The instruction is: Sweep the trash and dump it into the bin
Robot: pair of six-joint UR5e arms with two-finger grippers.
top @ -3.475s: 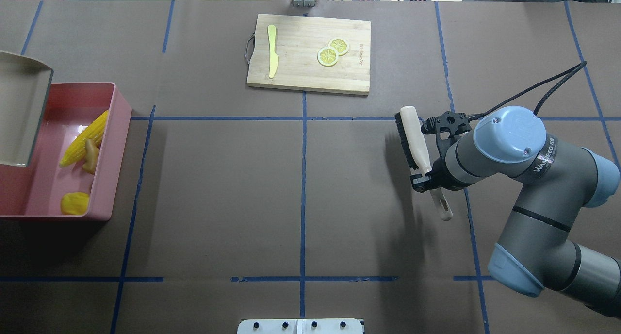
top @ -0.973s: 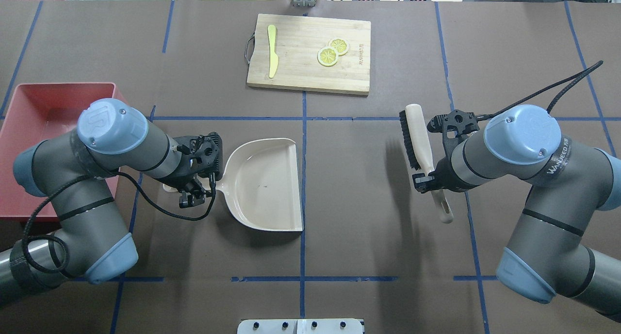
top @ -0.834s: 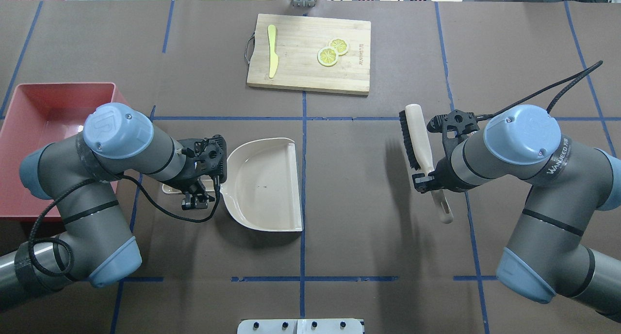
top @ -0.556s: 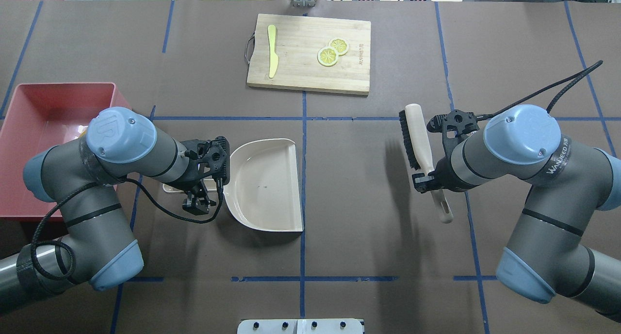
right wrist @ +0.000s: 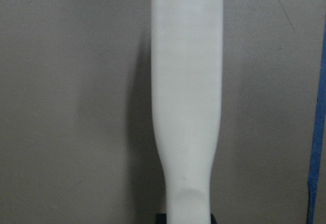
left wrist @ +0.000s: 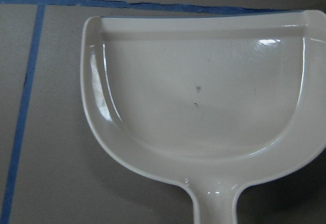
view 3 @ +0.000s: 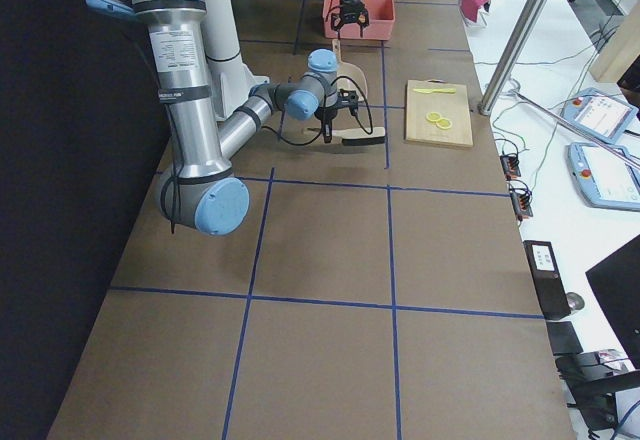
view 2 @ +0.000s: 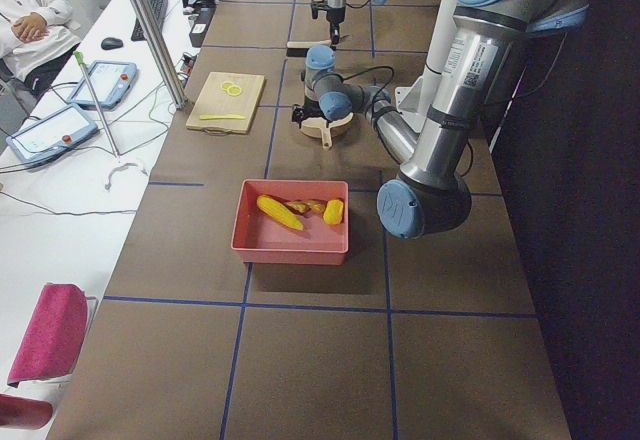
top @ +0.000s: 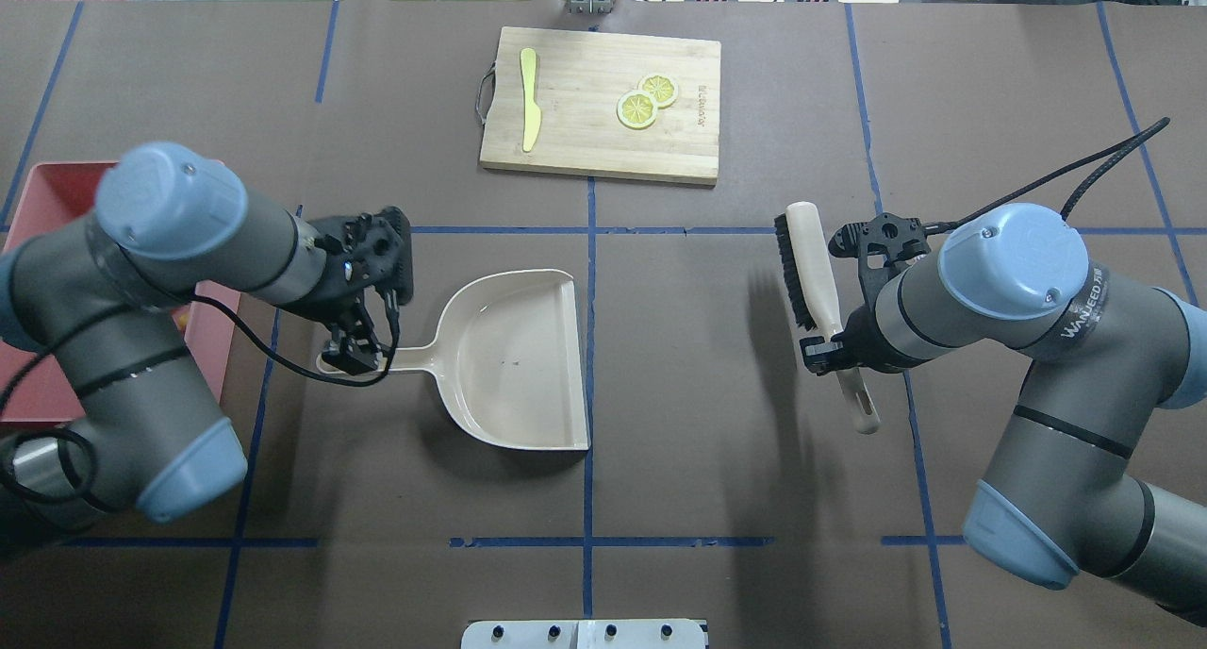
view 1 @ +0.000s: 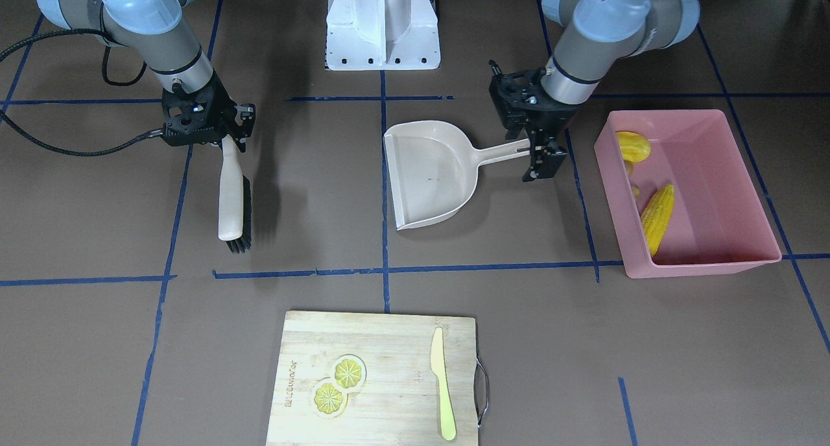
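3 trash pieces are held in the bin beside the dustpan. The brush is clamped by the right gripper. The left gripper is seen at the dustpan's handle, but its grip cannot be told.

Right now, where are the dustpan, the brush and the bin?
dustpan [top: 514,361], overhead view, middle of the pan's floor.
brush [top: 813,262], overhead view, pale back beside the bristles.
bin [view 1: 713,187], front-facing view, bare pink floor.
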